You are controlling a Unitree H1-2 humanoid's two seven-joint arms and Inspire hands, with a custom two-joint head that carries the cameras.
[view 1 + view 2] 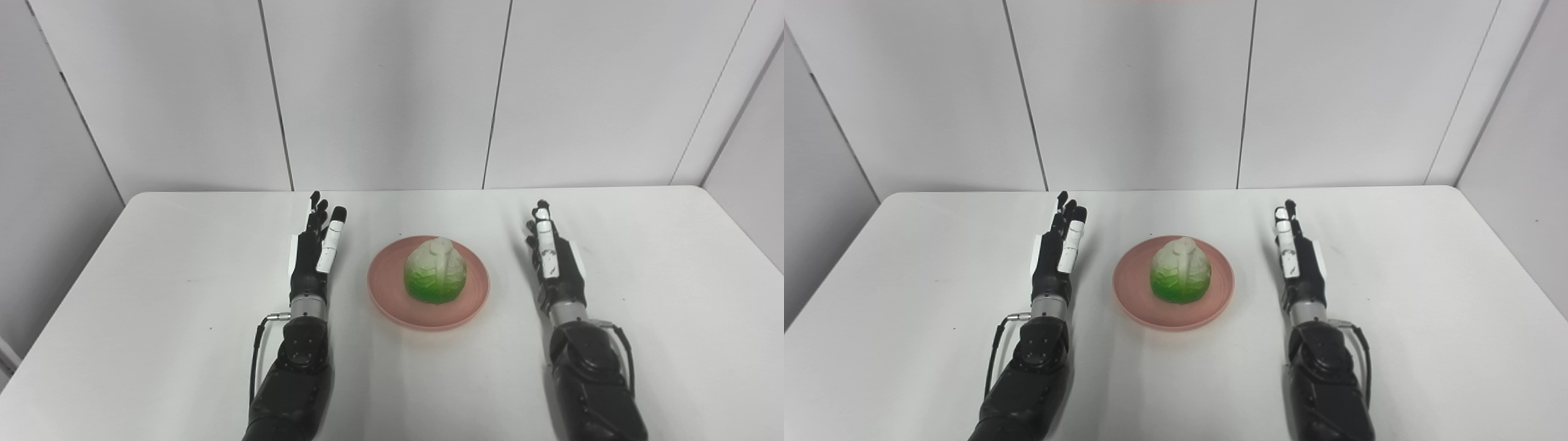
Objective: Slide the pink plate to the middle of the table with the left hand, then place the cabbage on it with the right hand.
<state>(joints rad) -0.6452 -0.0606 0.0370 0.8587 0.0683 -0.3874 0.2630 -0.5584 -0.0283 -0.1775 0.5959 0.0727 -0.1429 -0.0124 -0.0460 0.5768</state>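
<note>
The pink plate [471, 303] sits in the middle of the white table. The cabbage [435, 271], pale on top and bright green below, rests on the plate. My left hand [317, 250] is open, fingers straight and pointing away, held a little left of the plate and clear of it. My right hand [551, 254] is open too, fingers straight, well to the right of the plate. Neither hand touches the plate or the cabbage.
The white table [153, 275] has rounded far corners and ends at grey wall panels [386, 92] behind. Both black forearms reach in from the bottom edge on either side of the plate.
</note>
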